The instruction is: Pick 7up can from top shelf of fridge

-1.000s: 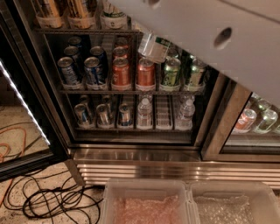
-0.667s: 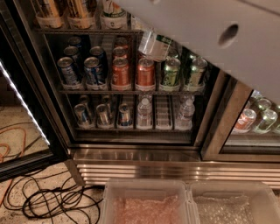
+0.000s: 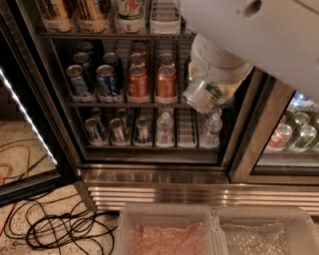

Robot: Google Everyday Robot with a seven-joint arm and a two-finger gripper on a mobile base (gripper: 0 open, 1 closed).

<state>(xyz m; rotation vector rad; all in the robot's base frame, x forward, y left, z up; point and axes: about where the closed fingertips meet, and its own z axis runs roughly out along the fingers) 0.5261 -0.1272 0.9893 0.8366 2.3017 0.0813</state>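
Observation:
The fridge [image 3: 149, 179] stands open, with a ribbed steel base. The top shelf [image 3: 114, 36] runs along the upper edge of the view, with an empty white slotted lane [image 3: 164, 17]. A can [image 3: 130, 11], white with green lettering and a red spot, stands on it left of that lane; its top is cut off. My gripper [image 3: 202, 95] is at the end of the white arm, in front of the right side of the middle shelf, holding the 7up can.
Tall yellow cans [image 3: 75, 12] stand left of the white can. The middle shelf holds blue cans [image 3: 107, 79] and orange cans [image 3: 166, 82]. The lower shelf holds small cans and water bottles [image 3: 164, 127]. Cables [image 3: 60, 229] lie on the floor. Plastic bins [image 3: 167, 231] sit in front.
The arm's end has moved down and to the right, from beside the top shelf's edge to in front of the middle shelf. The 7up can has moved with it; the other cans have not moved.

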